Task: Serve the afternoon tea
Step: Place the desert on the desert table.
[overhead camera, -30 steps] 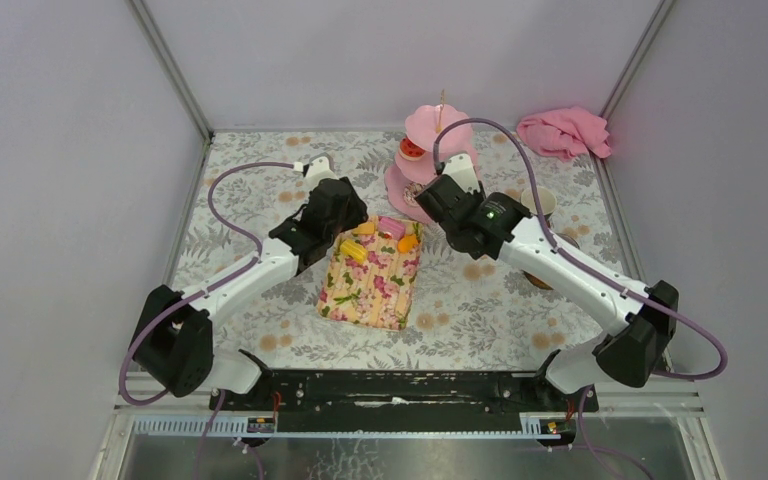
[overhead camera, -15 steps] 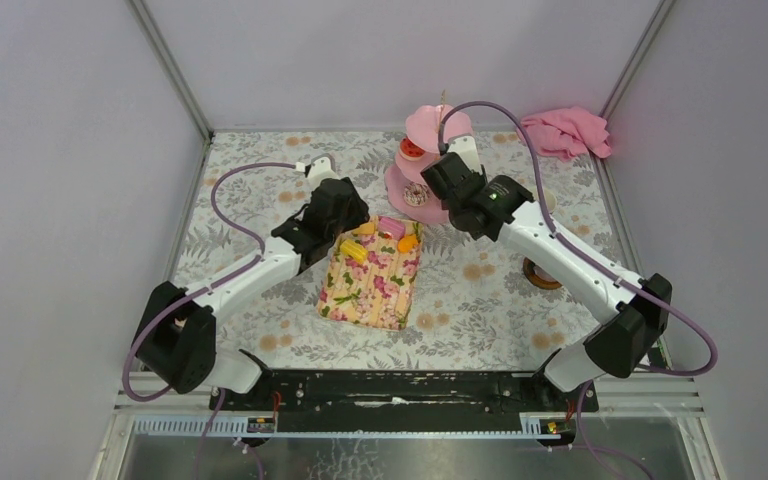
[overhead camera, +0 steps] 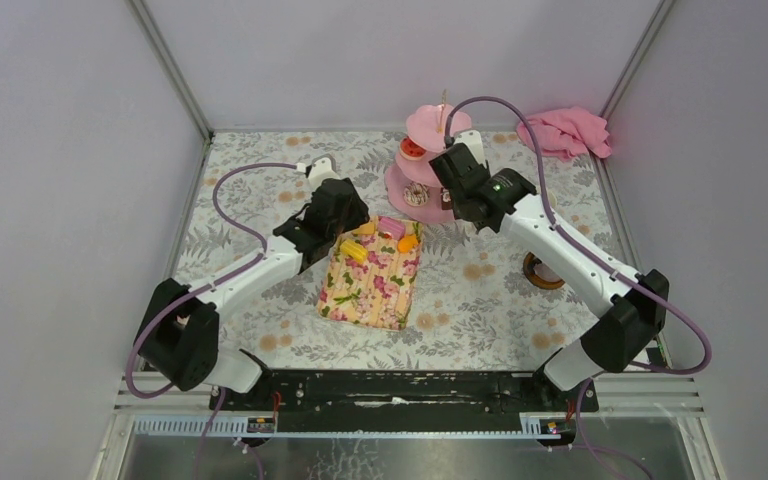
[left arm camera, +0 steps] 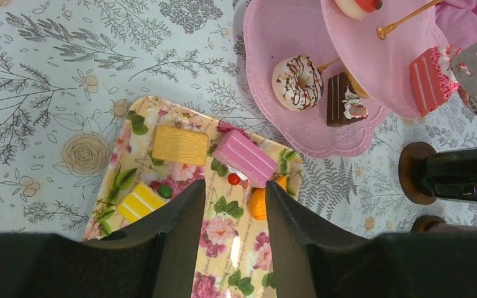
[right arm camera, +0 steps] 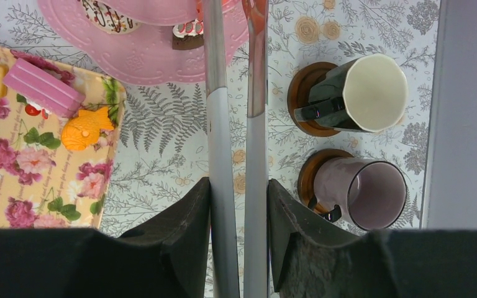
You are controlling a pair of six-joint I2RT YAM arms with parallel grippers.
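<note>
Your floral-print table carries, L to R: flowered tray, pink 3-tier stand, two brown coasters; pink cloth far-R corner.

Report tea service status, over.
Left gripper open, empty, over floral tray. Right gripper shut on tongs, tips at red cake on middle tier of stand. Black mug, grey mug apart from tongs.

Plain pale-lilac walls, slim metal corner posts, grey-leaf floral tablecloth under soft even light
</note>
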